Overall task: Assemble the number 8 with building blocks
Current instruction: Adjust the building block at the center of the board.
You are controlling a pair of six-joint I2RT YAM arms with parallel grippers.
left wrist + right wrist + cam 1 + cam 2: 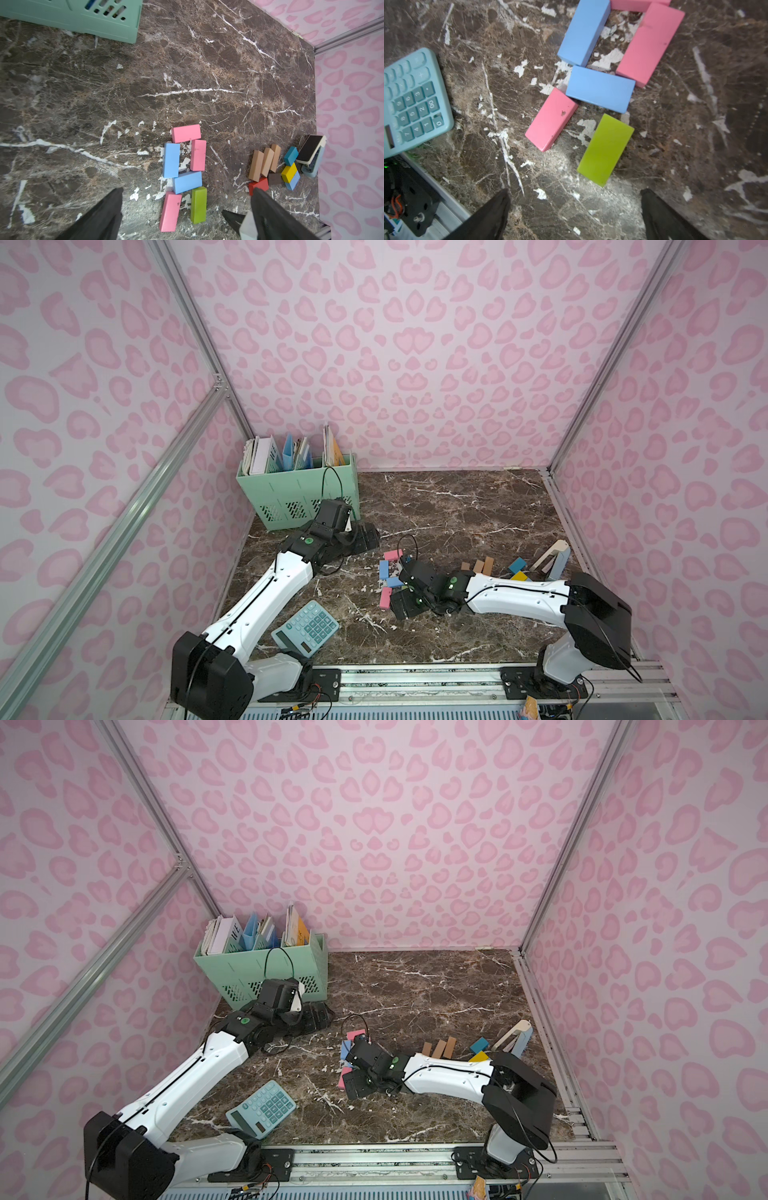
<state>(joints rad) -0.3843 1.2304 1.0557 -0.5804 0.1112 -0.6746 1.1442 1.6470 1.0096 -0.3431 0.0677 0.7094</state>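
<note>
right hand (575, 192) spread wide, empty, near green block (605, 149); left hand (187, 189) wide, empty.

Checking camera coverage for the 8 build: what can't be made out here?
- Green block: hidden in both top views under the right arm.
- Farthest pink block: cut off by the right wrist view's edge.
- Red block: partly behind a left jaw in the left wrist view.
</note>
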